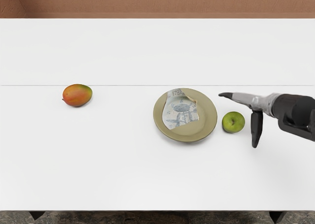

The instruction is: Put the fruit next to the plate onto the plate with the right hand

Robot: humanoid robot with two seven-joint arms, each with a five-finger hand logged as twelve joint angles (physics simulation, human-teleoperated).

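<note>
A wide white worktop [123, 160] fills most of the frame, seen from above at a slant, with a brown wall along the top edge.

Right of the frame's centre lies a round olive-green plate [210, 116], flat on the worktop. Its inside carries a pale blue-and-white patterned patch (whether print or something lying on it cannot be told). No fruit is on the plate.

From the right edge comes the robot's dark right arm, ending in the right hand [248, 103] at mid-height. The hand is spread and grasps nothing: one finger reaches left toward the plate, another hangs downward. It hovers just right of and slightly above the green fruit, apparently not touching it.

Far off at the left of the frame rests an orange-red mango [77, 95], well apart from the plate. Its long axis runs roughly left to right.

Smallest is the green fruit [233, 122], the task's object, sitting on the worktop just beside the plate's right rim. It looks nearly round, so no long axis stands out, and which way its stem end points cannot be made out.

By this view the task is at its start: grasping, lifting and placing all remain.
</note>
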